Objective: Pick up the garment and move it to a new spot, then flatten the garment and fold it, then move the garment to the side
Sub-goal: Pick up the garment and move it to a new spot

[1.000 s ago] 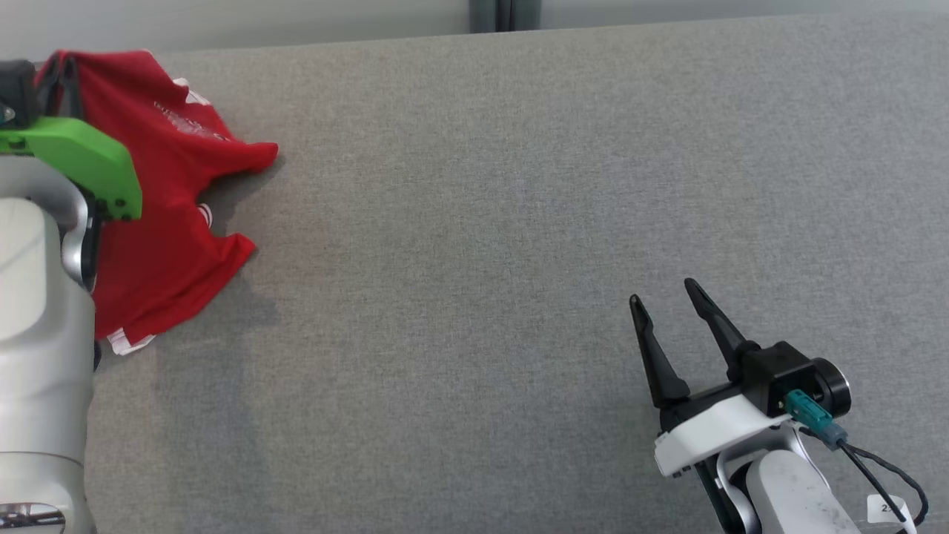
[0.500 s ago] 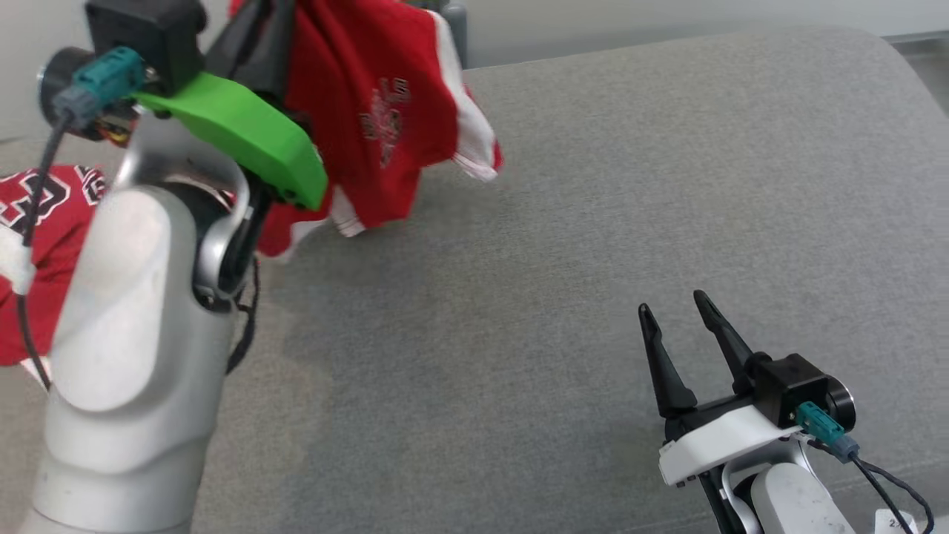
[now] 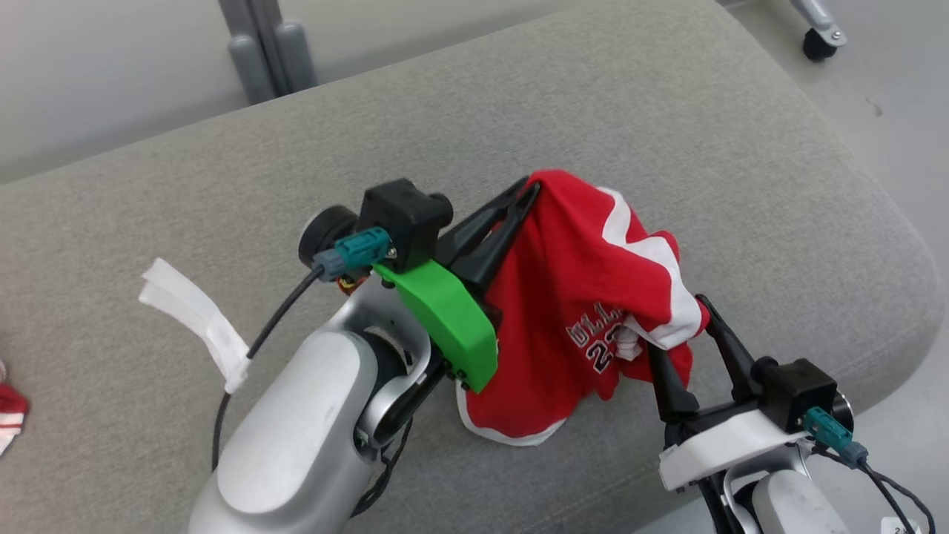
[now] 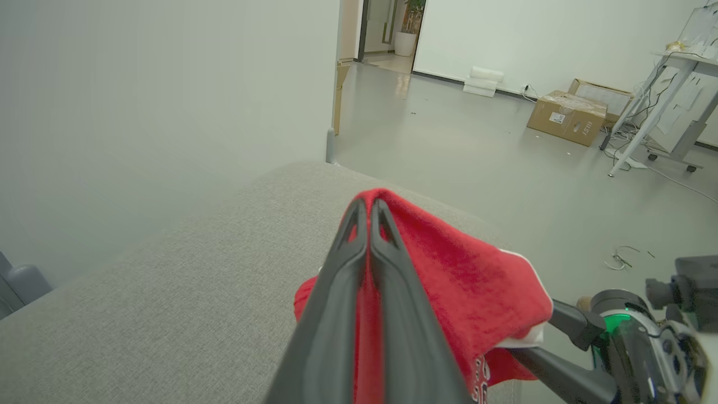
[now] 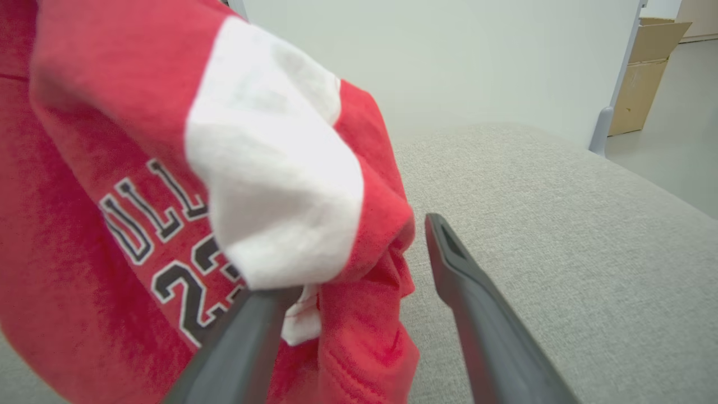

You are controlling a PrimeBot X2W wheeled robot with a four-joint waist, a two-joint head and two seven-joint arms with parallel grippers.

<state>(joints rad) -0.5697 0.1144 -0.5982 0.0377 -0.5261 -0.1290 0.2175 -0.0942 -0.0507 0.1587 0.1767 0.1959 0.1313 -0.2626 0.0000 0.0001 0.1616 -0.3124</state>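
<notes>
Red cloth with white bands, the shirt [image 3: 578, 289] hangs just to 4 o'clock of the middle of the head view, its lower hem reaching down to the grey cushion [image 3: 222, 185]. The left gripper [image 3: 531, 188] has its jaws pressed tight together on the shirt's top fold at 12 o'clock. The right gripper [image 3: 676, 325], at 5 o'clock, stands with its jaws wide apart and clamps nothing, though a white-banded fold lies over one finger. On the chest, dark letters edged in white read "ULL" above a number starting with "2"; folds hide the rest. The cushion's rounded edge runs close by at 3 o'clock, with bare floor [image 3: 890, 96] beyond it. From 9 to 12 o'clock the grey fabric lies open and wide. A second scrap of red cloth [image 3: 9, 409] sits at the far 9 o'clock edge. The cardboard box [image 4: 578, 109] in the left wrist view bears a white label too small to read.
</notes>
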